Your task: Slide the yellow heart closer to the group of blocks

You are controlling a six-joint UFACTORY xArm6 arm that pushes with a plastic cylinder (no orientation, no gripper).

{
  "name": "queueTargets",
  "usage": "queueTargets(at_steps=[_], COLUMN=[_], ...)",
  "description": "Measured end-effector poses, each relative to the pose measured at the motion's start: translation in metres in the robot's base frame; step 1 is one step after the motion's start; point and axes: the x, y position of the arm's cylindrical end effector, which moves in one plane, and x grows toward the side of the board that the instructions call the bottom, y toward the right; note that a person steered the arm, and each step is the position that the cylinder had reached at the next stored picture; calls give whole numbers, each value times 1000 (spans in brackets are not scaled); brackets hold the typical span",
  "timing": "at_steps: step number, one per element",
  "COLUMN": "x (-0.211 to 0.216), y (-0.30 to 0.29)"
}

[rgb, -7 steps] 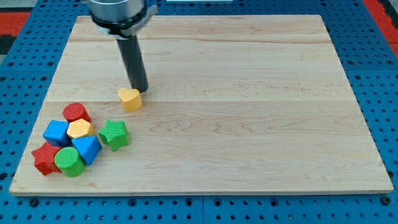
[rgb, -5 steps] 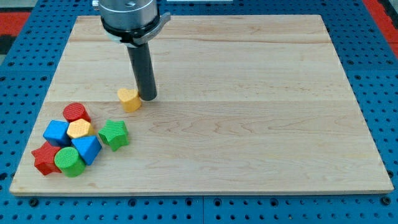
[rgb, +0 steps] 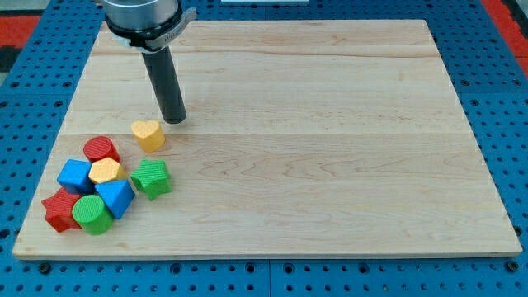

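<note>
The yellow heart lies on the wooden board at the left, a short way above and right of the group of blocks. My tip rests on the board just to the upper right of the heart, very close to it. The group at the lower left holds a red cylinder, a blue cube, a yellow hexagonal block, a green star, a blue triangular block, a green cylinder and a red star.
The board lies on a blue pegboard surface. The arm's dark rod and its grey mount stand over the board's upper left.
My tip swung right, then moved left, and the yellow heart has slid left and slightly down, closer to the red cylinder. The group has not moved.
</note>
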Motion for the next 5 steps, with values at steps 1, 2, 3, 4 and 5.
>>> queueTargets(at_steps=[1,2,3,4,5], x=[2,12,17,18,23], y=[0,-1,-17,-40,-40])
